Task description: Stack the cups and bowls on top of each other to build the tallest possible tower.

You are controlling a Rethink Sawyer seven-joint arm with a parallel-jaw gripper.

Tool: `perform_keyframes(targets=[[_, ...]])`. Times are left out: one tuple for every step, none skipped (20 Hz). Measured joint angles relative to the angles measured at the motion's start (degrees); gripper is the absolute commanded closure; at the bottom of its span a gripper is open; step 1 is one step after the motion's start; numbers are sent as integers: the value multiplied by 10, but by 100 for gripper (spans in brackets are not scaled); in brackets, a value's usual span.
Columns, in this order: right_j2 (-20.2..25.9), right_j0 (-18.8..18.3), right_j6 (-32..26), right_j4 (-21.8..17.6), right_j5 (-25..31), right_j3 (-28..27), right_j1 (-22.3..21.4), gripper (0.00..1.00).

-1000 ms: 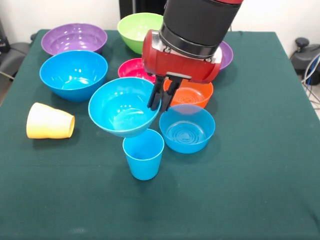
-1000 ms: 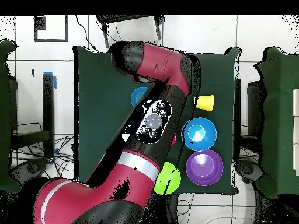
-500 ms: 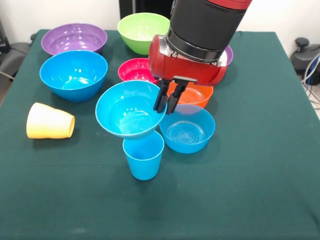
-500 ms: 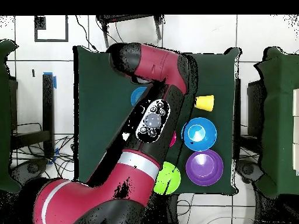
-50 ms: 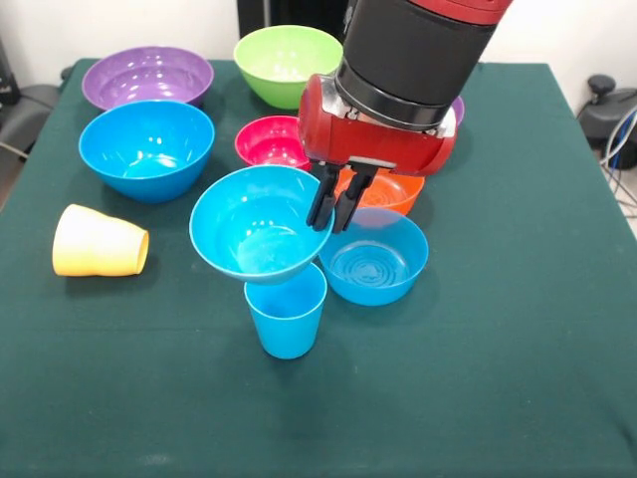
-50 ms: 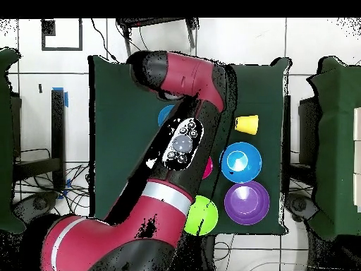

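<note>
Progress is slim: my gripper point(image 5: 335, 211) pinches the rim of a blue bowl point(image 5: 259, 222) held tilted above the blue cup point(image 5: 287, 310) at near centre. Yellow cup point(image 5: 98, 242) and other bowls, I judge, remain unstacked.

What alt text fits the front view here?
A red and black arm's gripper pinches the rim of a blue bowl over an upright blue cup; other bowls and a tipped yellow cup lie on the green table.

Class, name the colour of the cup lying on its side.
Pale yellow; the tipped cup shows best in the front view.
</note>
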Motion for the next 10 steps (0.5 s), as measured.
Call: perform_keyframes(targets=[[0, 0, 0, 0, -2, 0, 0, 100], [1, 0, 0, 0, -5, 0, 0, 100], [1, 0, 0, -1, -6, 0, 0, 100], [1, 0, 0, -1, -8, 0, 0, 100], [1, 0, 0, -1, -14, 0, 1, 100], [1, 0, 0, -1, -18, 0, 1, 100], [1, 0, 0, -1, -22, 0, 1, 100], [1, 0, 0, -1, -27, 0, 2, 100], [1, 0, 0, -1, -30, 0, 2, 100], [1, 0, 0, -1, -33, 0, 2, 100]])
